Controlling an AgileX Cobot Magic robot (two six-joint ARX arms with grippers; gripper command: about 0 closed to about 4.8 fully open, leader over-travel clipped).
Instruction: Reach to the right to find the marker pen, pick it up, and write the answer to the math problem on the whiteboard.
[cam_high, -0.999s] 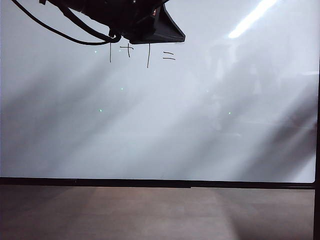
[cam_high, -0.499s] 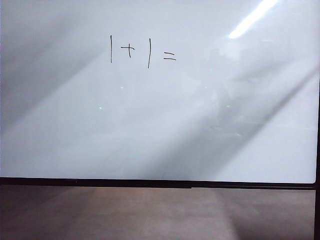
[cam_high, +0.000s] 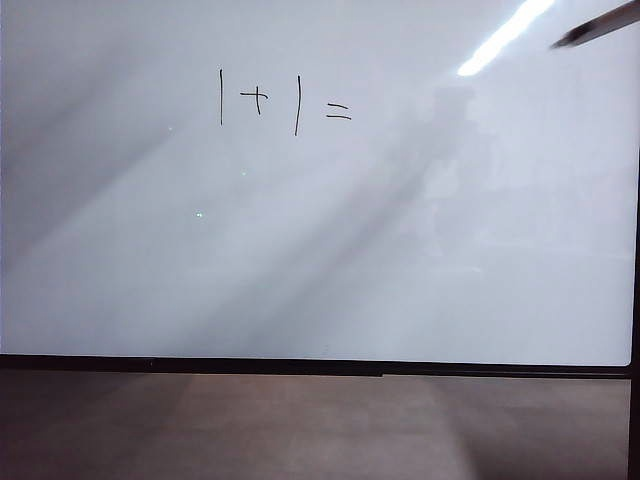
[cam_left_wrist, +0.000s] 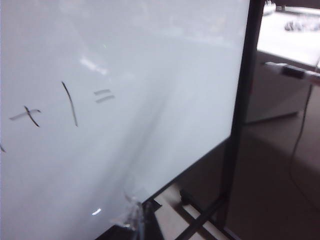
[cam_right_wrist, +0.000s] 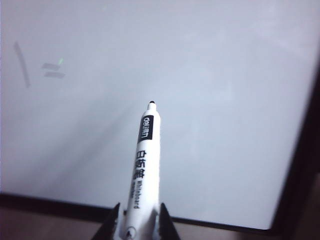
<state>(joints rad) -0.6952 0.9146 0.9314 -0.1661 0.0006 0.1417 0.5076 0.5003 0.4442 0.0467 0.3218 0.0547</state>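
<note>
Exterior view shows part of the whiteboard (cam_high: 320, 250), the math problem (cam_high: 285, 103) upper left, the pen (cam_high: 598, 26) only a tip at upper right. Right wrist view alone shows the right pincer (cam_right_wrist: 136, 220) clamped on the pen's barrel. Left pincer unseen.

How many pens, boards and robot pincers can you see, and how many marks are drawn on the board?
Marker pen: 1
Whiteboard: 1
Pincers: 1, the right pincer, shut on the pen
Drawn marks in the math problem: 4
Total: 7
</note>
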